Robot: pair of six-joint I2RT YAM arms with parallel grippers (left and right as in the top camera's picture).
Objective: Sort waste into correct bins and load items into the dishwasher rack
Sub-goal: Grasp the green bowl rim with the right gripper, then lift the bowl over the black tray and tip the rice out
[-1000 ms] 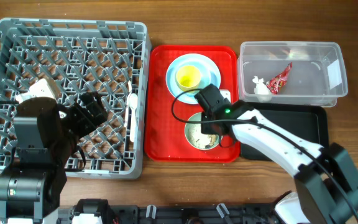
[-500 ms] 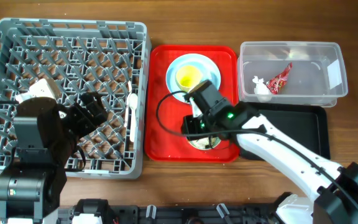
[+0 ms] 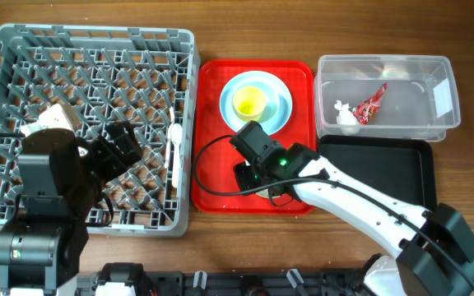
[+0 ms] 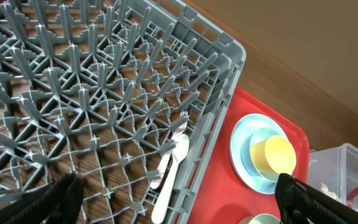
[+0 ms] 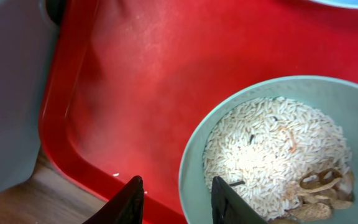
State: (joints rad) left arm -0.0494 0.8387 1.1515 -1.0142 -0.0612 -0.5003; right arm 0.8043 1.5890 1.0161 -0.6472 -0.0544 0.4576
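The pale green bowl (image 5: 353,112) sits at the near end of the red rectangular serving tray (image 3: 212,164), filled with whitish rice-like food scraps (image 5: 266,149). These probably have to be tipped out before the bowl can go into the large grey plastic dishwasher rack (image 3: 97,34). That would explain why the right pincer (image 5: 179,200) is low at the bowl's edge. In the wrist view one finger (image 5: 126,204) is outside the rim, over the tray, and the other is inside, over the rice. The pincer is moderately open with the rim between the fingers, not clamped, so it holds nothing yet. Whether a finger touches the rim I cannot tell.

The shallow black rectangular tray (image 3: 401,160) lies just beside the red one on the table (image 3: 245,33), handy for emptying. The clear rectangular plastic tub (image 3: 385,59) already contains the red shiny wrapper (image 3: 371,103) and the crumpled white napkin (image 3: 346,115). The left pincer (image 4: 179,198) hangs wide open and empty above the rack, where the white plastic fork and spoon (image 4: 173,165) lie.
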